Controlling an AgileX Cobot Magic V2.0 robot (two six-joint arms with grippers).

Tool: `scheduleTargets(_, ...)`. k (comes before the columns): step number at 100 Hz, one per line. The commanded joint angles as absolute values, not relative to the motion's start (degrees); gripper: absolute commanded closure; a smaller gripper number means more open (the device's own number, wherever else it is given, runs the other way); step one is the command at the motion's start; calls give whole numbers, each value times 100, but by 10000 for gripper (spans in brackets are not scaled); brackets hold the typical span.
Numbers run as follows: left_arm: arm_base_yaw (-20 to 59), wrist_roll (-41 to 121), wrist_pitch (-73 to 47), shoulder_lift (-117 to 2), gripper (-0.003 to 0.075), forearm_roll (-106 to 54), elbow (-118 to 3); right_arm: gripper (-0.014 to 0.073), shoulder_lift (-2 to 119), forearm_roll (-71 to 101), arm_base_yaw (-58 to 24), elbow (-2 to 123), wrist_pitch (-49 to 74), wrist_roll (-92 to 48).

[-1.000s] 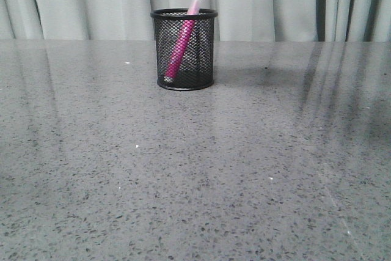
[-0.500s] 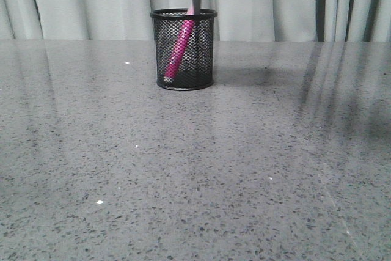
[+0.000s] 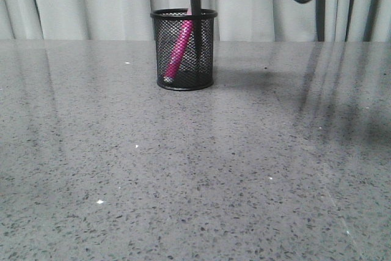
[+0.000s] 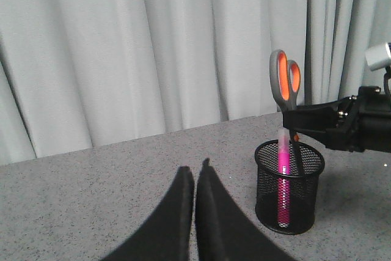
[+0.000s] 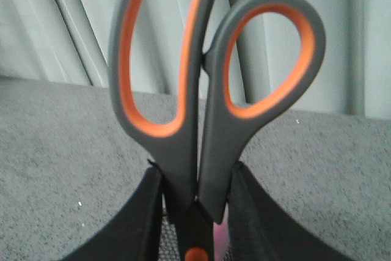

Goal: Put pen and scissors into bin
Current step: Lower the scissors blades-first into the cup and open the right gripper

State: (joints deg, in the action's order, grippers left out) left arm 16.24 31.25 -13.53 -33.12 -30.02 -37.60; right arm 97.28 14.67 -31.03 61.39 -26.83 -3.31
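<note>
The black mesh bin [image 3: 183, 50] stands at the table's far middle; it also shows in the left wrist view [image 4: 289, 186]. The magenta pen [image 3: 178, 50] leans inside it, also seen in the left wrist view [image 4: 283, 181]. My right gripper [image 5: 195, 181] is shut on the scissors [image 5: 201, 102] just below the handles, holding them upright over the bin. Their blades [image 3: 195, 4] reach down into the bin, and the grey and orange handles [image 4: 285, 80] stick up above it. My left gripper [image 4: 194, 172] is shut and empty, apart from the bin.
Grey speckled table [image 3: 195, 169] spreads in front of the bin. Pale curtains [image 3: 91, 1] hang behind the table's far edge. The right arm [image 4: 348, 123] reaches in over the bin.
My right gripper has come down with the scissors; the blades have gone from above the bin's rim into the bin. The pen and bin have not moved.
</note>
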Motion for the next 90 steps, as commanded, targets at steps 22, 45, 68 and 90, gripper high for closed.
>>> scheduleTargets(22, 1598, 3097, -1045, -3325, 742, -3111, -3921, 669, 9461, 1009, -3098, 6023, -3459, -363)
scheduleTargets(45, 1598, 3097, -1045, -3325, 742, -3111, -3921, 669, 9461, 765, -3098, 6023, -3495, -363)
scheduleTargets(68, 1598, 3097, -1045, -3325, 742, -3111, -3921, 593, 9461, 645, -3098, 6023, -3329, -363)
scheduleTargets(90, 1598, 3097, -1045, -3325, 742, -3111, -3921, 417, 9461, 645, -3098, 6023, -3196, -363)
